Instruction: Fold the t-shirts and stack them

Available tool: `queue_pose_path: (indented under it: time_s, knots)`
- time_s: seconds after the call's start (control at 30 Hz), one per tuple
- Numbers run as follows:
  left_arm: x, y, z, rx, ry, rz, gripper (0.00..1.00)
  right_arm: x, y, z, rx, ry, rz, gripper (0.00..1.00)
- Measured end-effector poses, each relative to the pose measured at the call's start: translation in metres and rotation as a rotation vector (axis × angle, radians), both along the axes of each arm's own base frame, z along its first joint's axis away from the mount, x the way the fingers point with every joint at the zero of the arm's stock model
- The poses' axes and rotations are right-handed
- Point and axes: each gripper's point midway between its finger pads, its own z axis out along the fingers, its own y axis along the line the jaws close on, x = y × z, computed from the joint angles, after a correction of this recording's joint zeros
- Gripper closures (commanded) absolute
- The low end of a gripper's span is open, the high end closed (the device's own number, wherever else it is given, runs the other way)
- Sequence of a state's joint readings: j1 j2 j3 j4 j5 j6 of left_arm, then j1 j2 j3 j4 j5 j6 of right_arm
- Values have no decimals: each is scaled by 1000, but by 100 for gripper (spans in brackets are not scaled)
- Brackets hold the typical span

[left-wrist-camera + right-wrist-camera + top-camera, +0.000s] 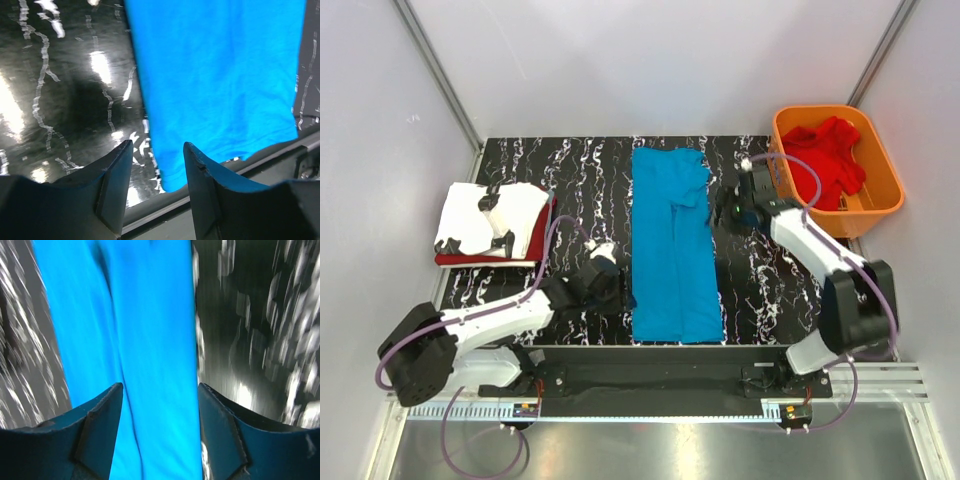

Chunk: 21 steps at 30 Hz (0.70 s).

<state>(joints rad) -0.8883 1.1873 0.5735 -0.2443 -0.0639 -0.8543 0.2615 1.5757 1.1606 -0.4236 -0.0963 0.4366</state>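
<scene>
The bright blue t-shirt [672,245] lies folded into a long strip down the middle of the black marbled table [570,180]. My left gripper [608,282] is open and empty just left of the strip's near end; in the left wrist view the gripper [157,147] hovers over the blue t-shirt's [220,75] near left corner. My right gripper [725,210] is open and empty at the strip's right edge; in the right wrist view the gripper [160,387] is above the blue t-shirt [130,315]. The white t-shirt with black marks [490,215] lies folded on the dark red t-shirt [535,245] at the left. The brighter red t-shirt [830,160] is crumpled in the basket.
The orange plastic basket [885,170] stands at the back right, off the table's corner. The table's near edge has a metal rail [280,150]. Grey walls close in the left, back and right sides.
</scene>
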Motion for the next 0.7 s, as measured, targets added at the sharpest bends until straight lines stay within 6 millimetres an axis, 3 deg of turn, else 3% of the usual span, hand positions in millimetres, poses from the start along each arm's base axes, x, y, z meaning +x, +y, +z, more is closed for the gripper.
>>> queue_pose_path:
  time_s: [0.2, 0.33, 0.5, 0.7]
  knots:
    - [-16, -15, -10, 0, 23, -59, 51, -127, 1, -63, -10, 240, 50, 31]
    - [-39, -16, -25, 5, 51, -84, 51, -192, 11, -74, -19, 330, 85, 31]
    - [-54, -16, -32, 1, 67, -80, 55, -221, 22, -54, 40, 281, 95, 40]
    - [-62, -14, -35, -3, 75, -67, 61, -240, 20, -73, 8, 362, 62, 46]
